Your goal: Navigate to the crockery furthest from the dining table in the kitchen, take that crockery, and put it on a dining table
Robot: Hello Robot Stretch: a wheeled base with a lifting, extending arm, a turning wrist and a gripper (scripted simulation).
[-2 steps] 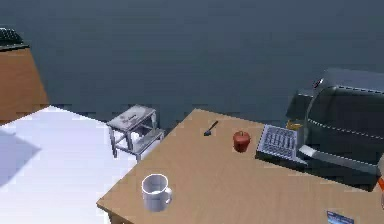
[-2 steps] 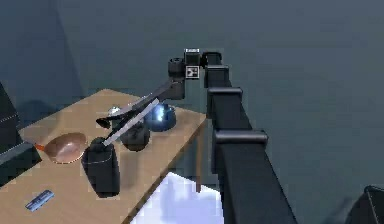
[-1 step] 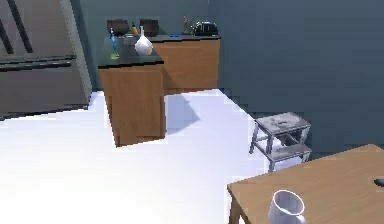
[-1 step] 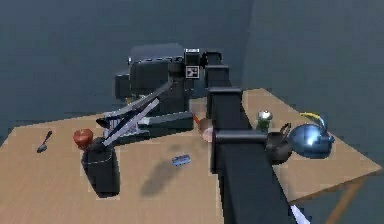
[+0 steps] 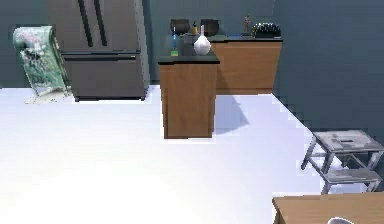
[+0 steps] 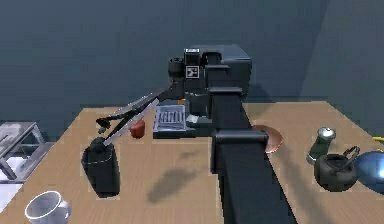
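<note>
The wooden dining table (image 6: 190, 185) spreads across the arm side view, and its corner (image 5: 325, 210) shows at the forward view's bottom right. My arm reaches out over it, with the gripper (image 6: 108, 126) pointing left above the tabletop. A small red thing (image 6: 137, 128) sits at the fingers, over the table; I cannot tell whether the gripper holds it. A pale mug (image 6: 45, 208) lies near the table's front left. In the kitchen ahead, a white vase (image 5: 202, 42) stands on the dark-topped island counter (image 5: 190, 95).
On the table are a dark jar (image 6: 100, 168), a grey flat device (image 6: 170, 122), a dark box (image 6: 225, 65), a brown plate (image 6: 272, 136), a shaker (image 6: 322, 145) and a dark kettle (image 6: 338, 168). A step stool (image 5: 345, 160) stands beside the table. A grey fridge (image 5: 95, 45) and back counter (image 5: 248, 60) lie ahead.
</note>
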